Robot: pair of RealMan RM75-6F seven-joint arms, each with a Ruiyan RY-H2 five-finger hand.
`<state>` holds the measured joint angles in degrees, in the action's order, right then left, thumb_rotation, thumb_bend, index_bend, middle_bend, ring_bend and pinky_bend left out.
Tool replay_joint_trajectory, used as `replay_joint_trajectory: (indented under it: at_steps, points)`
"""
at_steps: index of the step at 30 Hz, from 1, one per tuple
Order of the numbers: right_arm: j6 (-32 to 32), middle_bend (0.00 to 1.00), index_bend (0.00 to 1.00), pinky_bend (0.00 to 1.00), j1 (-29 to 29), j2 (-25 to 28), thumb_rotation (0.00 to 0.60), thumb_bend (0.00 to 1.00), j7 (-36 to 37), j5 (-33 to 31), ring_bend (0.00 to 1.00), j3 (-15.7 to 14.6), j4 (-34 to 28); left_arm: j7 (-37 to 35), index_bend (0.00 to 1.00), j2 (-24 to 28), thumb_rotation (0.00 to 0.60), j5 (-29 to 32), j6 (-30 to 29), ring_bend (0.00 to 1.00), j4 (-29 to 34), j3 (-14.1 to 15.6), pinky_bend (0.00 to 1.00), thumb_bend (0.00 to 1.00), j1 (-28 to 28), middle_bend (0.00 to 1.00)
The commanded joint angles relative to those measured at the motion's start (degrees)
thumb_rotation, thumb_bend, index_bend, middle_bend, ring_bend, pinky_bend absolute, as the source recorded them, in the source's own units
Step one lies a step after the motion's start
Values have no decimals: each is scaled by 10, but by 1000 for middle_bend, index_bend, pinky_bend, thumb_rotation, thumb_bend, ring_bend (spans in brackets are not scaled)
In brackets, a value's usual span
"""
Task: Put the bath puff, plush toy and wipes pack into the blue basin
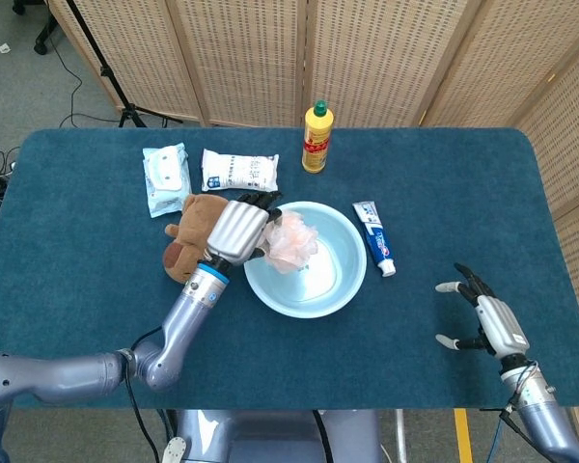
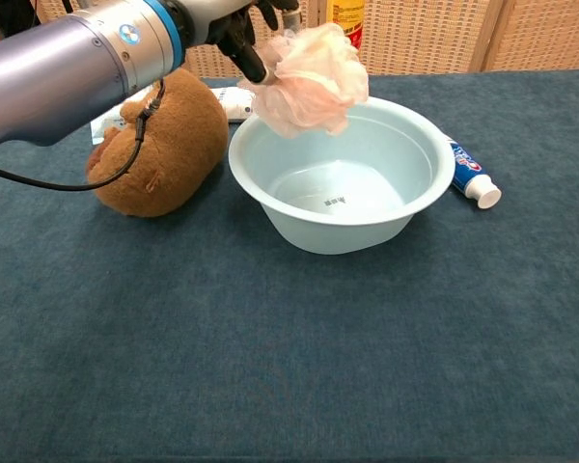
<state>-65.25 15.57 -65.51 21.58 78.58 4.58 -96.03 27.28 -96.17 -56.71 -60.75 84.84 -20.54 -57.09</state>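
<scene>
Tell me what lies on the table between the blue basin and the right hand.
In the head view, a toothpaste tube lies just right of the blue basin. Beyond it, only bare table cloth reaches the right hand.

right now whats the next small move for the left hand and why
Probably lower a little and let go. The left hand holds the puff above the basin, over its left side and inside the rim in both views, with nothing in the basin under it. Releasing there should land it inside. The toy and wipes wait on the table.
</scene>
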Motion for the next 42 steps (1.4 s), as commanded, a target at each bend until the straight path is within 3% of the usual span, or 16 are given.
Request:
replay_joint_trajectory:
  at_steps: [1, 15, 22, 29, 34, 37, 42]
  points:
    - [1, 16, 269, 73, 0, -1, 600, 131, 0, -2, 0, 1, 2, -2, 317, -7, 600, 15, 18, 32, -6, 0, 258, 309, -9, 13]
    - [-17, 0, 194, 63, -5, -4, 600, 131, -25, -1, 0, 3, -1, -37, 152, 65, 600, 18, -5, 0, 49, 10, 217, 272, 38, 0]
    - [-43, 0, 8, 42, -13, -8, 600, 131, -54, -4, 0, 9, -4, -68, 125, 129, 600, -7, -34, 0, 103, 22, 189, 271, 83, 0]
    - [-59, 0, 0, 37, -20, -10, 600, 131, -79, -12, 0, 14, -10, -114, 112, 229, 600, -55, -63, 0, 172, 55, 189, 272, 153, 0]
    - [-57, 0, 0, 36, -20, -10, 600, 131, -82, -12, 0, 14, -14, -129, 107, 307, 600, -74, -42, 0, 192, 90, 172, 272, 187, 0]
    - [-54, 0, 0, 36, -18, -12, 600, 131, -87, -12, 0, 14, -15, -130, 70, 342, 600, -38, 8, 0, 193, 101, 133, 272, 185, 0]
    - [-53, 0, 0, 36, -16, -14, 600, 131, -91, -7, 0, 13, -21, -120, 2, 344, 600, 7, 58, 0, 175, 108, 92, 271, 170, 0]
